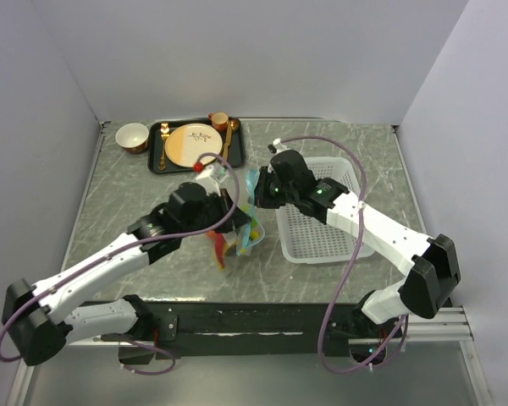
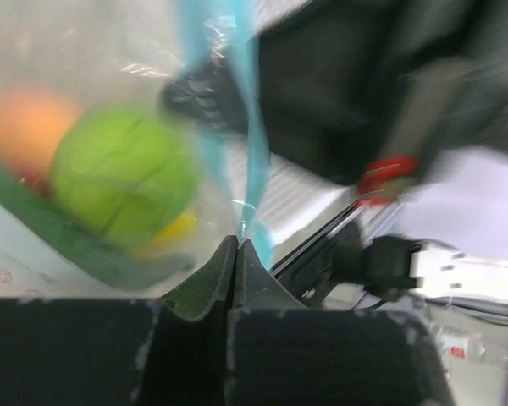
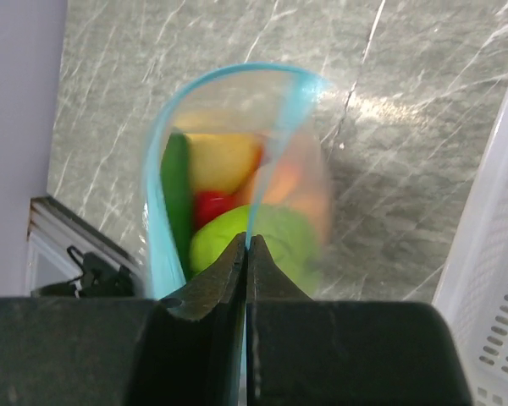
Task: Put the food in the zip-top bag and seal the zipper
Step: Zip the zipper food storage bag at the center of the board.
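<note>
The clear zip-top bag (image 1: 240, 230) hangs above the table between my two grippers. Its teal zipper (image 3: 281, 127) forms an open loop at the mouth. Inside it I see the lime-green ball (image 3: 275, 237), red chilli (image 3: 210, 207), green pepper (image 3: 176, 190), a yellow piece (image 3: 223, 161) and the orange tomato (image 3: 288, 182). My left gripper (image 2: 240, 242) is shut on the bag's rim by the zipper (image 2: 256, 161), with the ball (image 2: 123, 182) and tomato (image 2: 25, 123) close behind the plastic. My right gripper (image 3: 246, 240) is shut on the zipper's other side.
A white perforated basket (image 1: 322, 228) lies right of the bag, under the right arm, and its wall shows in the right wrist view (image 3: 491, 288). A black tray (image 1: 159, 156) with the plate (image 1: 190, 144) and a cup (image 1: 219, 121) sits at the back. A bowl (image 1: 133, 135) stands left of it.
</note>
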Controlling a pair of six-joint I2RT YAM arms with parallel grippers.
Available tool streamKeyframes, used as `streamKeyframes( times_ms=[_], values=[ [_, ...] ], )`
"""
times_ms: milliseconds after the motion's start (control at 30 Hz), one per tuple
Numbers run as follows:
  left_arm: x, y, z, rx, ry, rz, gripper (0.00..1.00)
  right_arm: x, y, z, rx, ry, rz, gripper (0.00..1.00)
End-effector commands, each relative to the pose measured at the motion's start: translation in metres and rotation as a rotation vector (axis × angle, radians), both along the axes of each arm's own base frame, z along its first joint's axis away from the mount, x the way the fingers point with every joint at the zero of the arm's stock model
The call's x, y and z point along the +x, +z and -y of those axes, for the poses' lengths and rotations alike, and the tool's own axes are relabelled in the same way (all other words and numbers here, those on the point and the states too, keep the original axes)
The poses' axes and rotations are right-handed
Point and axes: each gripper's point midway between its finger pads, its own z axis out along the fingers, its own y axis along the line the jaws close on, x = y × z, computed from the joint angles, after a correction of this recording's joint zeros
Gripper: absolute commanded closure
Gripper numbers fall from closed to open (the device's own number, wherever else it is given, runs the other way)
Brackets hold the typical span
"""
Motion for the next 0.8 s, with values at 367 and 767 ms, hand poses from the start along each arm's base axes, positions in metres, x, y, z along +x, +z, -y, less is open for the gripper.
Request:
streamKeyframes(
  times_ms=[367,767],
  values=[
    [-0.004,0.023,-0.001,-0.099,0.016,0.044,0.08,0.027,-0.016,0.034,-0.027,-0.196,0.036,0.92],
    [-0.038,-0.022,-0.027,-0.06,0.06,0.092,0.16,0.044,-0.006,0.053,0.13,-0.285,-0.014,0.92]
  ],
)
